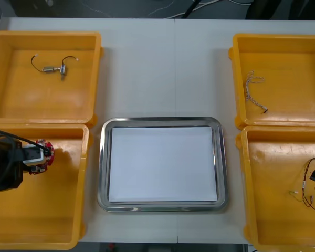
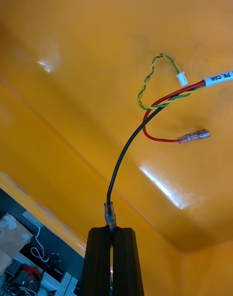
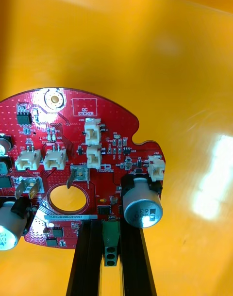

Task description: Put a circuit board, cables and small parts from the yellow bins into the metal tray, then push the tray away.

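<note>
A round red circuit board (image 3: 73, 131) is held by the left gripper (image 3: 110, 228), whose black fingers (image 3: 87, 257) are clamped on the green connector at the board's edge; board and gripper are seen inside the near-left yellow bin (image 1: 42, 210). The right gripper (image 2: 112, 233) is pressed almost together on the clear-sleeved end of the black lead of a cable bundle (image 2: 165, 103), to which a red wire and a twisted yellow-green pair are joined, within the near-right yellow bin (image 1: 273, 199). The metal tray (image 1: 104, 168), white inside, is set between the bins. A black cable with small metal parts (image 1: 56, 69) is left in the far-left bin (image 1: 21, 100), a pale twisted cable (image 1: 253, 86) in the far-right bin (image 1: 289, 52).
</note>
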Robot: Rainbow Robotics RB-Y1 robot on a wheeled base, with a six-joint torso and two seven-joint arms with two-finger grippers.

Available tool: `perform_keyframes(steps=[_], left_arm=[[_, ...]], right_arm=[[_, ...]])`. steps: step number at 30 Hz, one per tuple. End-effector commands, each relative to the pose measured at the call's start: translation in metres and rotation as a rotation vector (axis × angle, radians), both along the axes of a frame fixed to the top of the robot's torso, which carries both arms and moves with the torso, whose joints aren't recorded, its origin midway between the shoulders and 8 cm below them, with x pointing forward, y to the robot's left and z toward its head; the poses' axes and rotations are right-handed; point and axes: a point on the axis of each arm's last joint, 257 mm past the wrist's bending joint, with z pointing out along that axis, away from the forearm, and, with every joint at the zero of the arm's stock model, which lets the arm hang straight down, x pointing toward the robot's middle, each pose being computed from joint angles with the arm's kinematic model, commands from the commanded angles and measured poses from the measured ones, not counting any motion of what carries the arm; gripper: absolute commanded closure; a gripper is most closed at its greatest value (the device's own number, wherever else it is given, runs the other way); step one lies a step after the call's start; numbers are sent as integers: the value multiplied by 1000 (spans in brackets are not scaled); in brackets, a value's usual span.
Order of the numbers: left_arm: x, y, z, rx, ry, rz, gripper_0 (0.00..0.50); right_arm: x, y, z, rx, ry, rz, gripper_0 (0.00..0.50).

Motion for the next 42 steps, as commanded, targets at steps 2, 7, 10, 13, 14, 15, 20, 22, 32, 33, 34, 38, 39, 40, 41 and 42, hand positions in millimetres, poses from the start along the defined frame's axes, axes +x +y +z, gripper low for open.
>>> perform_keyframes(steps=[2, 7, 10, 13, 14, 15, 20, 22, 32, 33, 34, 38, 39, 40, 41, 42], left_arm=[[10, 1, 56, -23, -75, -28, 500], [2, 1, 83, -79, -55, 53, 500], [-1, -4, 100, -90, -77, 107, 500], [-5, -10, 110, -114, -86, 184, 500], [-6, -14, 112, -138, -84, 222, 500], [-7, -16, 112, -148, -82, 236, 500], [-9, -46, 107, -275, -57, 398, 500], [-9, -58, 105, -316, -59, 456, 500], [-27, -122, 100, -533, -17, 815, 500], [-29, -125, 99, -547, -15, 854, 500], [-30, -127, 97, -554, -11, 873, 500], [-33, -143, 88, -604, 8, 1044, 500], [-33, -148, 86, -605, 7, 1079, 500], [-33, -151, 86, -608, 6, 1091, 500], [-32, -156, 86, -606, -3, 1114, 500], [-31, -162, 86, -604, -13, 1128, 500]], right_arm=[[-5, 0, 2, -11, -18, 3, 459], [-5, -2, 2, -19, -19, 3, 121], [-5, -2, 3, -21, -20, 4, 26], [-2, -1, 5, -21, -30, 7, 0], [-2, -1, 7, -23, -35, 8, 0], [0, 0, 8, -22, -40, 9, 0], [7, 3, 15, -20, -65, 3, 0], [12, 3, 19, -16, -78, -3, 0], [42, 13, 40, 10, -139, -86, 0], [45, 15, 42, 17, -138, -109, 0], [46, 16, 43, 20, -138, -119, 0], [52, 26, 49, 56, -123, -229, 0], [55, 31, 50, 73, -124, -268, 0], [57, 32, 51, 77, -128, -286, 0], [62, 35, 53, 92, -135, -329, 0], [65, 38, 54, 106, -140, -367, 0]])
